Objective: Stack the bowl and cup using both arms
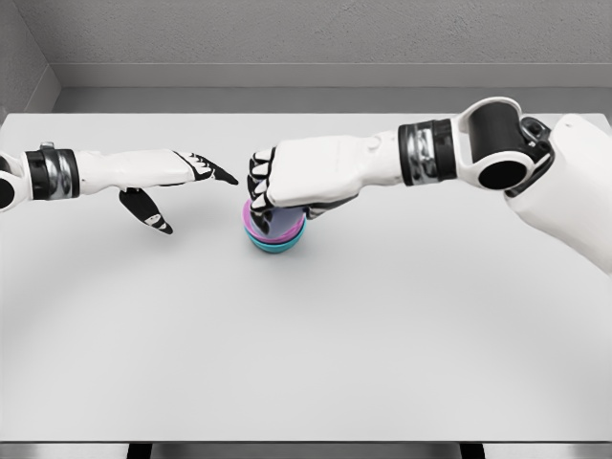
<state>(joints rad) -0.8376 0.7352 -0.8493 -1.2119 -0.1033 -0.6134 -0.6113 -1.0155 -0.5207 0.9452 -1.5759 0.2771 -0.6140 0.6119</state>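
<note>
A teal bowl (277,244) sits on the white table (306,354) near its middle. Inside it sits a pink bowl with a purple-blue cup in it. My right hand (273,186) lies over the cup from the right, its fingers curled around the top, hiding most of the cup. My left hand (186,186) hovers to the left of the stack, fingers stretched flat toward it and thumb hanging down, holding nothing. A small gap separates its fingertips from the right hand.
The table's far edge is separated by a strip of floor from a grey wall at the back. The table's near edge runs along the bottom of the view.
</note>
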